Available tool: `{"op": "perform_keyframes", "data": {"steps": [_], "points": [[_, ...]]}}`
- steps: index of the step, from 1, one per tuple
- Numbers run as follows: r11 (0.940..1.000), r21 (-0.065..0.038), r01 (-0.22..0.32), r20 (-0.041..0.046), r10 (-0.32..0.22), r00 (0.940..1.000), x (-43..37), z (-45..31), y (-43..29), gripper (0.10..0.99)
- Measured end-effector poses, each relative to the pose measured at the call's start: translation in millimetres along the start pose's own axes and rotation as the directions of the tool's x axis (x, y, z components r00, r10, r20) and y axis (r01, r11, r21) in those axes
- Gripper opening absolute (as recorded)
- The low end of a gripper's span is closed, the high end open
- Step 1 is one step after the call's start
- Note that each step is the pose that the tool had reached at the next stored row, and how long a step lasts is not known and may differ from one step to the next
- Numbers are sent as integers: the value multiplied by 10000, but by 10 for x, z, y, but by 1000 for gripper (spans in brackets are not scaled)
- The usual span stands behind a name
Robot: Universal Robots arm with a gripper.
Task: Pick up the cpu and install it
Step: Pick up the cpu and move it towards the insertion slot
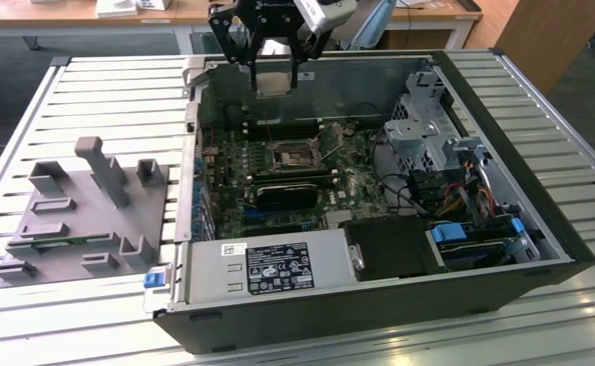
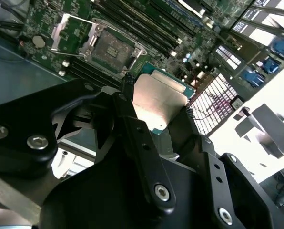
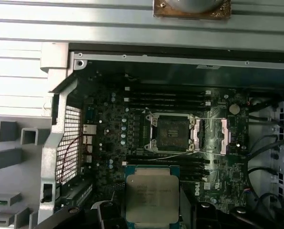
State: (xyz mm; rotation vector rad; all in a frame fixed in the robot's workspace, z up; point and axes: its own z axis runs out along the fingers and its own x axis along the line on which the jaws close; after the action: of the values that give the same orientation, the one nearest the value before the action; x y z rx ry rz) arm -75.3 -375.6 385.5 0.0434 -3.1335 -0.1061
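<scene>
Our gripper (image 1: 274, 75) squeezes the cpu (image 1: 274, 84) tight, high in the upper middle of the exterior view. Past it, mid-frame, the socket (image 1: 297, 155) sits open and bare. We think picking up is done; putting in is not.

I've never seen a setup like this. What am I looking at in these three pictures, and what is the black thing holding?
This is one robot arm ending in a black two-fingered tool. The exterior view comes from a camera off the arm; both wrist views come from cameras riding on the arm near the tool. On a slatted table lies an open computer case with its motherboard exposed, and a grey fixture tray beside it. The tool is shut on the cpu, a square silver-topped chip, held above the board near its open socket.
</scene>
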Motion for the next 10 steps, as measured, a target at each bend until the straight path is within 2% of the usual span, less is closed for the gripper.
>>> {"op": "perform_keyframes", "data": {"steps": [10], "points": [[10000,1,-15,9,15,10000,-324,10,2,541]]}}
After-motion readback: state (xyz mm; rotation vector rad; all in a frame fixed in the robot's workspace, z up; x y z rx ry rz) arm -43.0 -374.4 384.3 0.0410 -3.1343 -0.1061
